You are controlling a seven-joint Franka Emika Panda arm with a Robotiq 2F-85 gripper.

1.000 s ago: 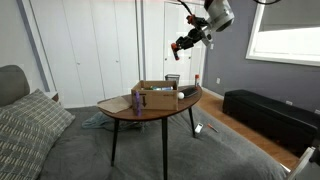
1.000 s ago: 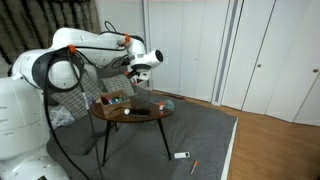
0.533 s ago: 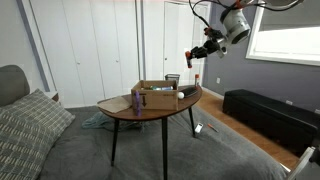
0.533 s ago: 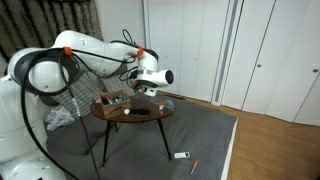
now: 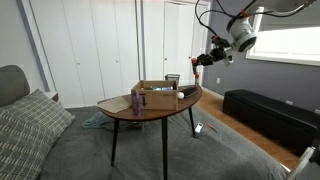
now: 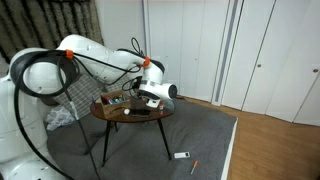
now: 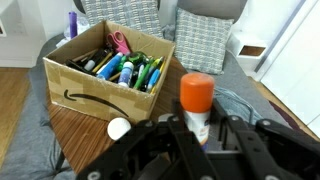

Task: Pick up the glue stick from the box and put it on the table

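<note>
My gripper [image 7: 197,128] is shut on the glue stick [image 7: 196,100], a white tube with an orange cap that stands upright between the black fingers. In an exterior view the gripper [image 5: 205,59] hangs in the air to the right of the tan cardboard box [image 5: 158,95], above the table's right end. In an exterior view the gripper [image 6: 157,97] is well above the brown round table [image 6: 120,116]. In the wrist view the box [image 7: 105,70] lies open, full of pens and markers, on the wooden tabletop [image 7: 85,135].
A purple bottle [image 5: 137,100] stands on the table left of the box. A small white ball [image 7: 119,128] lies on the tabletop by the box. A long black bench [image 5: 270,115] stands at the right. Small items lie on the grey carpet [image 6: 182,155].
The gripper has moved away from above the box, toward the table's end and lower, with the glue stick still held in it.
</note>
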